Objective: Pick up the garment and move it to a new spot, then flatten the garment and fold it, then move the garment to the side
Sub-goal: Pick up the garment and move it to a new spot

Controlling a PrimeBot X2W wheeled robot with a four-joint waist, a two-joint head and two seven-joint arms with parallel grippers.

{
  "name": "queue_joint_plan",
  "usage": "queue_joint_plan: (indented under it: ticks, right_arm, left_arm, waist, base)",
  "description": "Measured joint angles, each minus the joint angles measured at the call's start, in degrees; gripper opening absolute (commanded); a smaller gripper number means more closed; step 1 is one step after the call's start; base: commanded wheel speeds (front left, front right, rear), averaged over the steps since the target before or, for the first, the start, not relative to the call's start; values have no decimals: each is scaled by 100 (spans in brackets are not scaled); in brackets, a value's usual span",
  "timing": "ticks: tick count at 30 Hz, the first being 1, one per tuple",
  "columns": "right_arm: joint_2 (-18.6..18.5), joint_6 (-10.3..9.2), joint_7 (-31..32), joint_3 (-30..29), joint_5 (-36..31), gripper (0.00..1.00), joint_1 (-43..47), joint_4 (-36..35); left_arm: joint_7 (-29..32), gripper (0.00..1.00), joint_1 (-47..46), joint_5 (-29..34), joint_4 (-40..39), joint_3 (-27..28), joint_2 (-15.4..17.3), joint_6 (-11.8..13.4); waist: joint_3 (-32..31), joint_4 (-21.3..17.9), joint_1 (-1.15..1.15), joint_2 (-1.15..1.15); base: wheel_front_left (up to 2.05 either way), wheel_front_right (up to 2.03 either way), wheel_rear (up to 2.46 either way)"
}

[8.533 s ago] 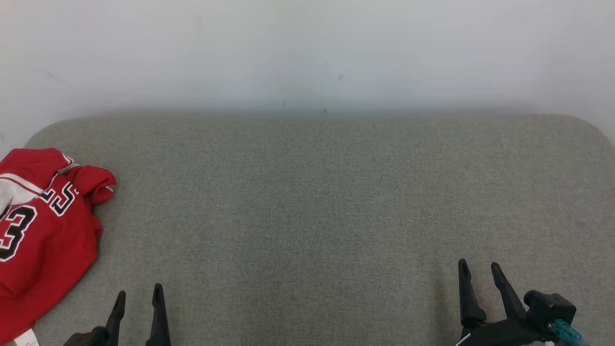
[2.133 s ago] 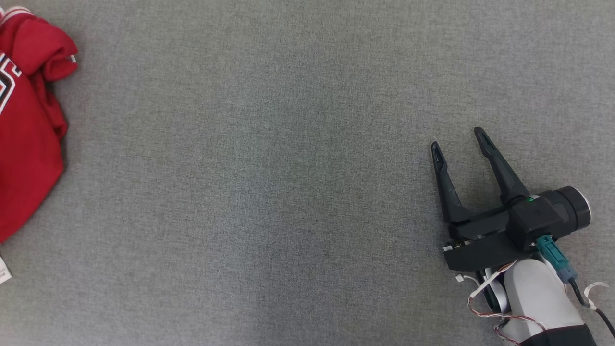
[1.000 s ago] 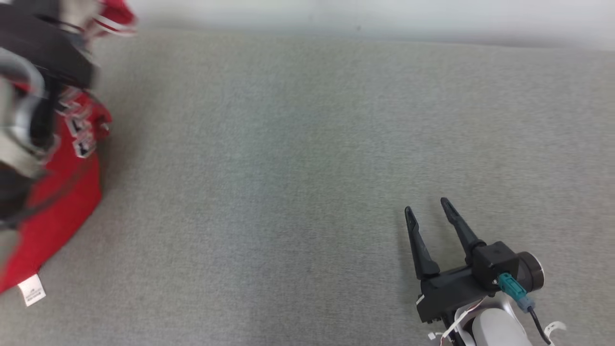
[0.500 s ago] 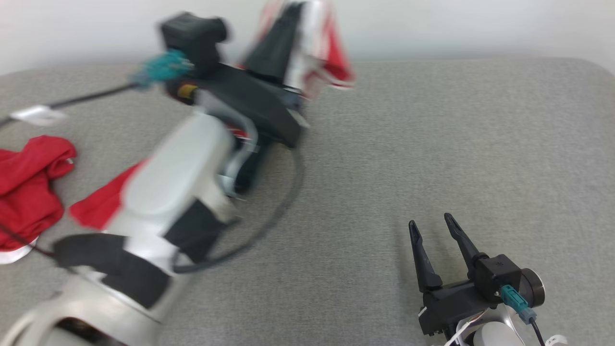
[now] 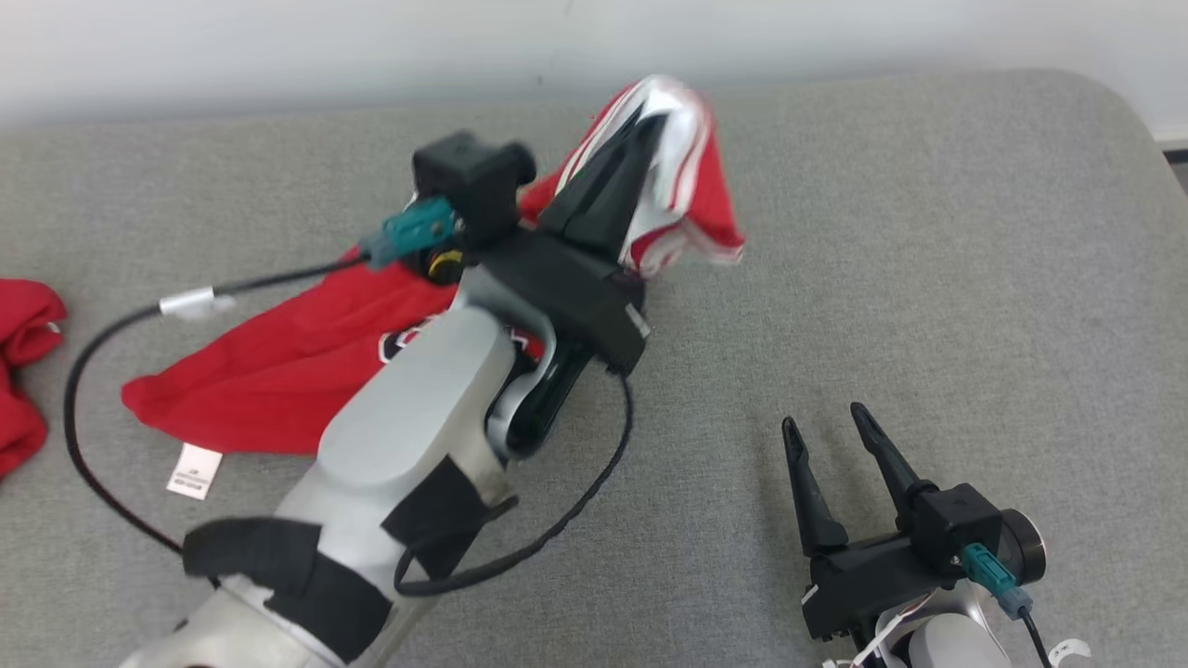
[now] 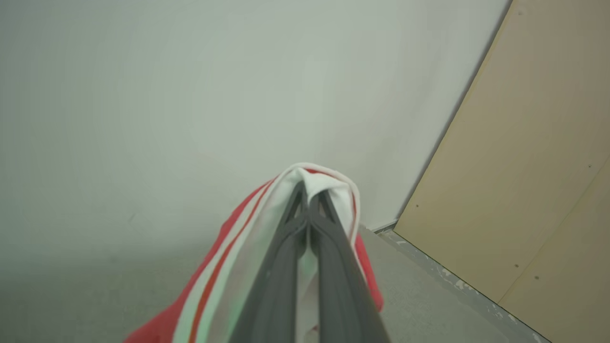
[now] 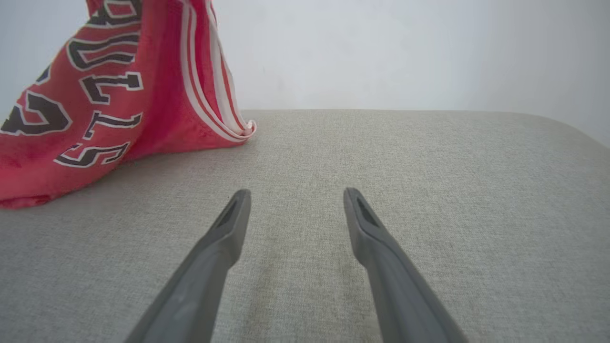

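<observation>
At the far left edge of the head view lies a bunch of red cloth on the grey cushion; it is separate from the jersey. Next to it a black cable loops over the cushion, and a white tag lies flat just below the red cloth.

The jersey is red with white stripes and black letters edged in white. Its lower part rests on the cushion left of centre, partly under the pale left forearm, and its striped edge rises to the left claw.

That claw is closed tight on the striped edge, which drapes over both fingertips and hangs down to their right, off the cushion. In the left wrist view the two fingers press together with white and red cloth wrapped around their tips, a white wall and a tan panel behind.

At the lower right sits the right claw, its fingers spread wide and holding nothing. Its wrist view shows the fingertips low over bare cushion, well apart from the jersey, which hangs at the upper left and touches the cushion there.
</observation>
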Motion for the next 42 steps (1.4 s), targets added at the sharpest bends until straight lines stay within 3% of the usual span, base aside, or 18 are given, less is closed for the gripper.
queue_joint_plan:
  ticks: [1,2,3,13,18,25,34,42]
  right_arm:
    - [0,0,0,-14,3,100,0,-1]
    - [0,0,0,-14,3,100,0,-1]
    - [2,0,0,-23,7,100,1,-5]
    - [5,0,0,-51,45,100,-70,-3]
    - [5,0,-1,-91,44,100,-38,4]
    - [7,0,-1,-175,38,100,151,-16]
    - [8,0,0,-207,3,100,433,-2]
    - [10,0,0,-224,-2,100,665,20]
  left_arm:
    - [0,37,74,97,59,14,5,0]
    - [0,94,74,97,59,14,5,0]
    - [0,100,160,174,111,31,3,0]
    - [0,100,1295,984,371,1045,387,19]
    - [0,100,2073,1611,-36,1964,610,201]
    - [0,100,3322,2479,-857,3237,688,220]
    - [0,100,4829,3460,-1750,4624,376,152]
    - [0,100,5820,4035,-2216,5154,93,135]
  waist:
    - [26,-10,0,0]
    - [26,-10,0,0]
    - [49,-16,0,0]
    - [-3,73,0,0]
    - [-146,126,0,0]
    - [-399,203,0,0]
    - [-785,244,-1,0]
    - [-1120,231,0,-1]
  base:
    - [0,0,0]
    - [0,0,0]
    - [0,0,0]
    - [0,0,0]
    - [0,0,0]
    - [0,0,0]
    - [0,0,0]
    - [0,0,0]
